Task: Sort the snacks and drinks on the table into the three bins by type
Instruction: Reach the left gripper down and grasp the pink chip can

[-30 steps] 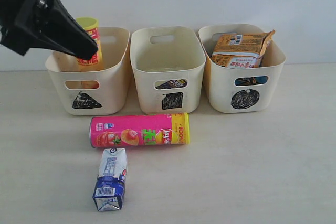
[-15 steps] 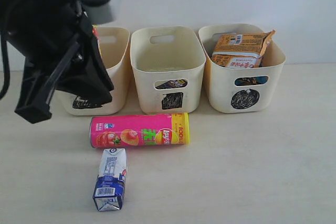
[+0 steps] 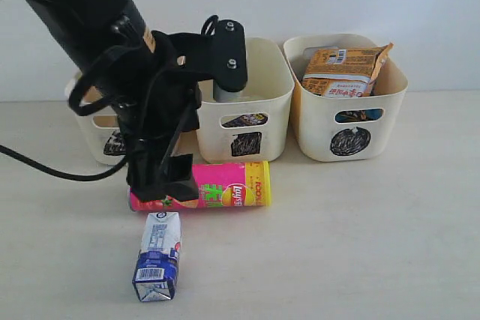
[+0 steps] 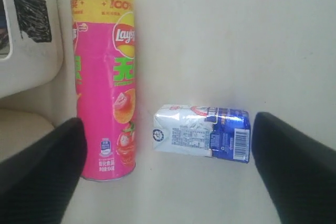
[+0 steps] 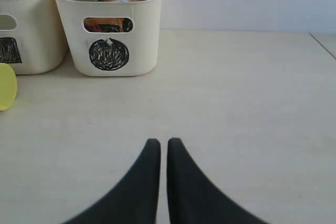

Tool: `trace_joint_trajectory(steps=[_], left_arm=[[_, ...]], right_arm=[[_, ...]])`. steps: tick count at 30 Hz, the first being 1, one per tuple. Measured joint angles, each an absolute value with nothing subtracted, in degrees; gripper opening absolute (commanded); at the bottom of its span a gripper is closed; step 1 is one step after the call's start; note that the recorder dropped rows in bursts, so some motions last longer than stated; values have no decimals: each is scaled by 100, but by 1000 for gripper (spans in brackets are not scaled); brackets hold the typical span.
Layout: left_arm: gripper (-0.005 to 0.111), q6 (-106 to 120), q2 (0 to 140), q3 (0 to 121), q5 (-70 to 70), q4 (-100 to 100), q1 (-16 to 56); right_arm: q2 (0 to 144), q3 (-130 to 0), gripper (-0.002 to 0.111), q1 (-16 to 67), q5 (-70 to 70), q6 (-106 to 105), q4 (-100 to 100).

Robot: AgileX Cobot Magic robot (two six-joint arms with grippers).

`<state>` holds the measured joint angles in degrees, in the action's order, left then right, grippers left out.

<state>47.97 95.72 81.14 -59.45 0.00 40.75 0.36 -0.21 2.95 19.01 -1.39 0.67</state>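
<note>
Here, pink tube (image 4: 103, 85), carton (image 4: 202, 139), between wide jaws.

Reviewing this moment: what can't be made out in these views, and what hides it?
Exterior view: the left arm covers most of the left bin, so its contents are hidden.
Exterior view: the middle bin hides its contents behind its wall; only a dark sliver shows through the handle slot.
Right wrist view: the pink tube is cut off by the edge; only its yellow lid shows.
</note>
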Motion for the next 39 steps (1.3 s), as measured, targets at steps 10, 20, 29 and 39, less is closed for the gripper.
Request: trace_joint_trajectory(steps=[10,20,29,39], left_arm=[[80,4396,10183,8114,-5543,771,4078],[84,4362,10835,8114,-4715,1361,4078],[84,4267,11449,8114,-4086,1830,4078],[84,3606,11996,8114,-3233,2575,4078]], right_arm=[[36,-21,2,295,1901,-139,67],[36,-21,2,295,1901,-139,67],[36,-21,2,295,1901,-139,67],[36,-21,2,295,1901,-127,67]])
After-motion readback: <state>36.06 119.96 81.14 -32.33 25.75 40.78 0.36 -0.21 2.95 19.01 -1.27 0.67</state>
